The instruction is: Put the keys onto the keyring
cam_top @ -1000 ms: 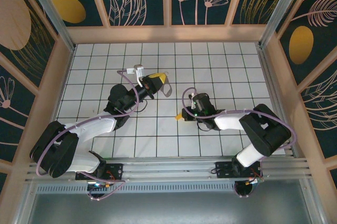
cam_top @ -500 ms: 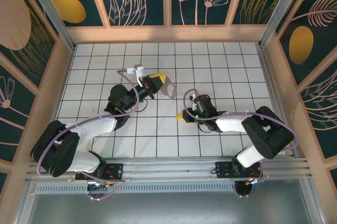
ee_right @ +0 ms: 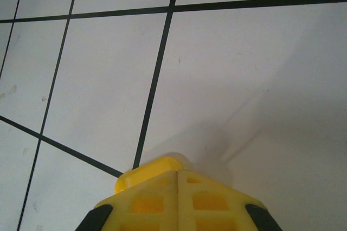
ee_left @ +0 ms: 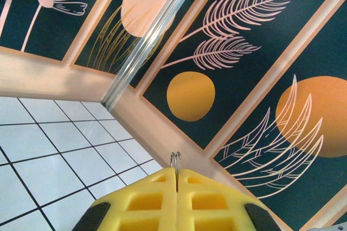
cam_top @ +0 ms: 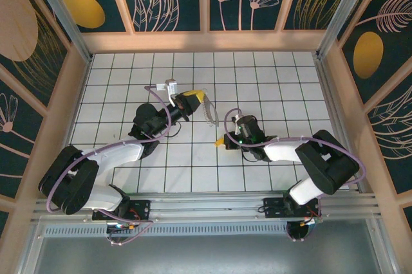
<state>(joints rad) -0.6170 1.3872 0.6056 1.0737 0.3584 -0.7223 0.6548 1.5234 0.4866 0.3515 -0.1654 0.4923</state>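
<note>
Top external view shows the left gripper (cam_top: 201,99) raised over the white tiled table (cam_top: 257,74) with the thin pale grey-beige oval keyring (cam_top: 208,113) hanging from its yellow tips. Over the last second the loop has turned. First it was a narrow sliver, then a broad oval, and now it hangs edge-on with a fringe of small teeth (cam_top: 206,118) along it.

In the left wrist view the yellow fingers are pressed flat together, and a small bright wire loop (ee_left: 175,159) pokes up from the seam. The ring is pinched, not resting loose.

The right gripper (cam_top: 221,140) sits low over the tiles just beside the ring, a little nearer the arm bases. Its tips stay over the same tile, though the arm behind them has shifted. Its jaws, slightly apart a moment ago, have now come together; the right wrist view shows the right gripper (ee_right: 178,172) as one closed yellow wedge with a small rounded yellow object at its tips.

Whether a key is caught inside cannot be told, as the object is partly hidden behind the tips. I judge this closing to be a pick attempt on a loose key, so threading has not started.
</note>
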